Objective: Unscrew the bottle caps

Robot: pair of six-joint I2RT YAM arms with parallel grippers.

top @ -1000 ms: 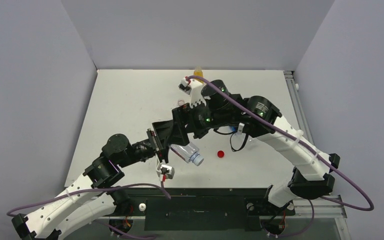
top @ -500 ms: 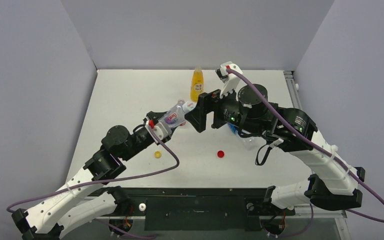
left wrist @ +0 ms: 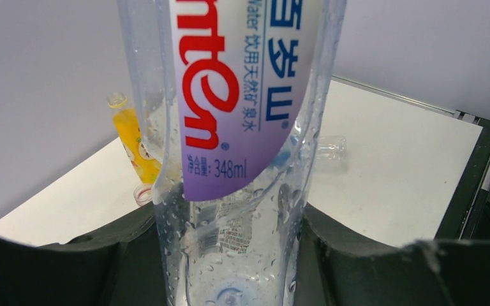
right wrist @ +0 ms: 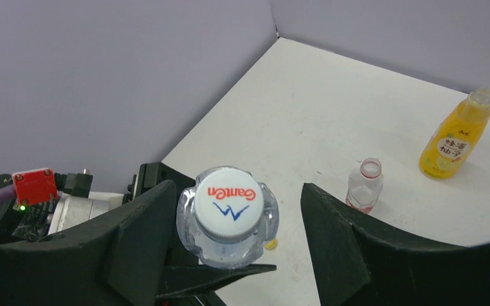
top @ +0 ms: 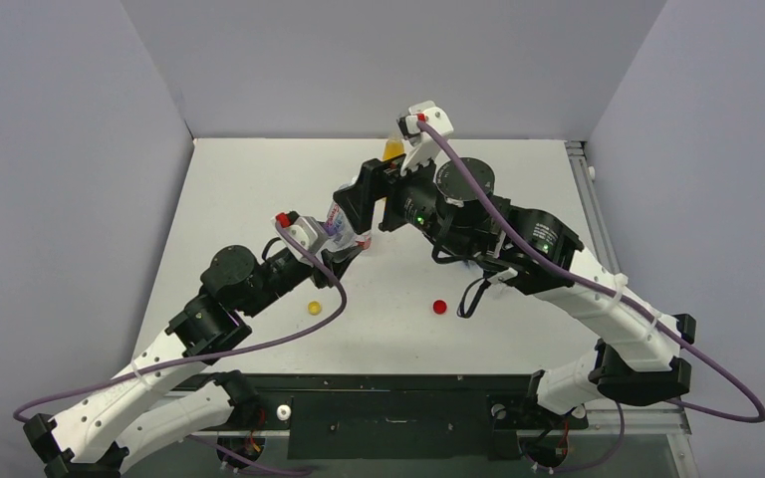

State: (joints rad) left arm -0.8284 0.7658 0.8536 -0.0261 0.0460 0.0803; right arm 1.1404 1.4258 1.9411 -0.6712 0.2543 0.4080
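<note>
While left jaws clamp 348ml bottle [left wrist: 230, 159], right jaws seem apart round Ganten cap [right wrist: 229, 203]

1. the labelled bottle [left wrist: 230, 127] runs off the left wrist view's top edge, its cap [right wrist: 228, 199] unseen there.
2. from above, the right gripper [top: 367, 195] covers that cap and hides most of the orange bottle [top: 391, 149] behind it.
3. beyond the left gripper [left wrist: 230, 248], a clear bottle [left wrist: 329, 147] lies blurred.
</note>
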